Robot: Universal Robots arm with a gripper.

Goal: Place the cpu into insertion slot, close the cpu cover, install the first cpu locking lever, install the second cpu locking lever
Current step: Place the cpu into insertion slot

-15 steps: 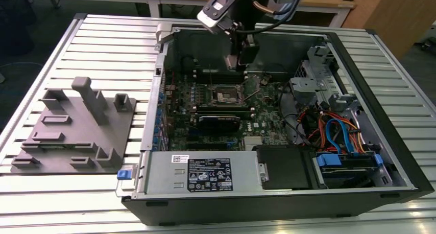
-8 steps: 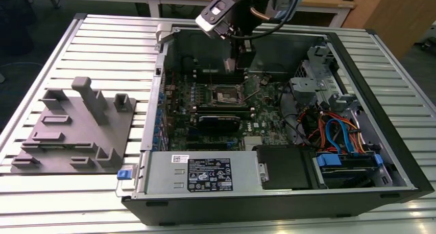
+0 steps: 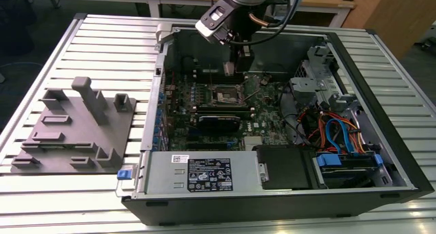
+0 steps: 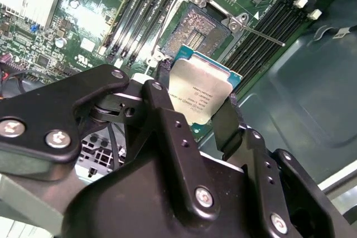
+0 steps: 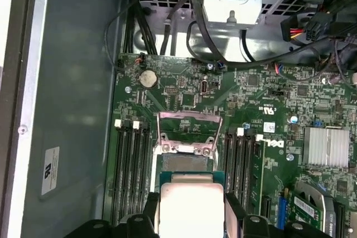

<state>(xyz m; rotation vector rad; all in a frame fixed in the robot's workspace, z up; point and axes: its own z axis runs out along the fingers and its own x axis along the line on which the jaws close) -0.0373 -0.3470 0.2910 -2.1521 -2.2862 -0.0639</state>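
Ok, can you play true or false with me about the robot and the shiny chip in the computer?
1. The gripper has the cpu pinched between its jaws. True.
2. The cpu already sits in the insertion slot. False: it is held clear of the slot, which is bare.
3. The cpu cover is shut over the slot. False: it is flipped open.
4. The computer case lies open on a slatted table. True.
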